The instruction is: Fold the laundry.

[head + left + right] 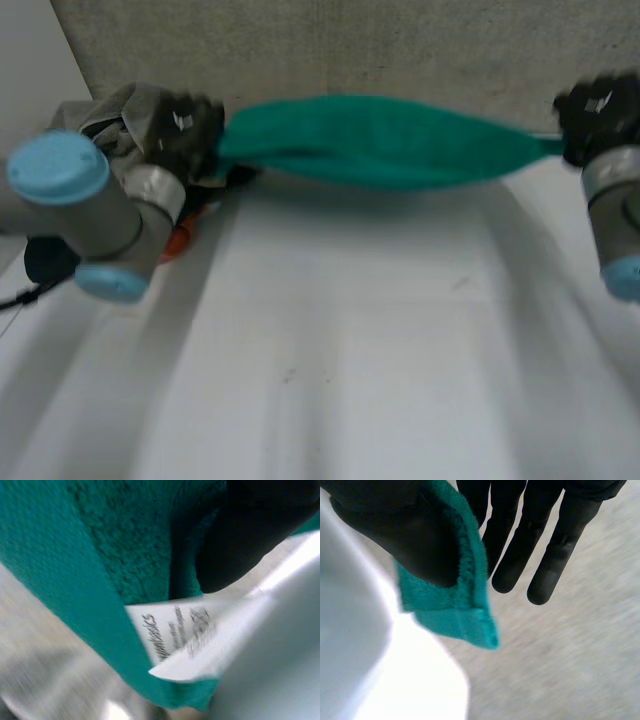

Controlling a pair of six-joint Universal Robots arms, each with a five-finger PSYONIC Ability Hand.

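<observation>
Head view showed us the green towel (380, 145) stretched as a long, narrow band between the two hands. Its long axis ran from side to side across the far part of the white table (350, 380), roughly level and in line with the grey wall (300, 45) behind it. One end pointed at the left hand (185, 135) and the other at the right hand (595, 115). The band was fullest in the middle and tapered to a bunched tip at each hand, and it appeared to hang clear of the tabletop.

We saw the left hand closed on the towel's left end, with the cloth gathered into it. In the left wrist view a black finger (250, 530) pressed into the towel (75, 555) just beside a white sewn-in label (185, 630) that stuck out from the hem.

In the right wrist view the right hand (395, 525) pinched a hemmed corner of the towel (455, 615) under its thumb, while its other fingers (555, 555) stayed straight and spread beside the corner, which poked out past the thumb.

Behind the left arm we noted a heap of grey cloth (110, 125) and something orange (178, 240) on the table.
</observation>
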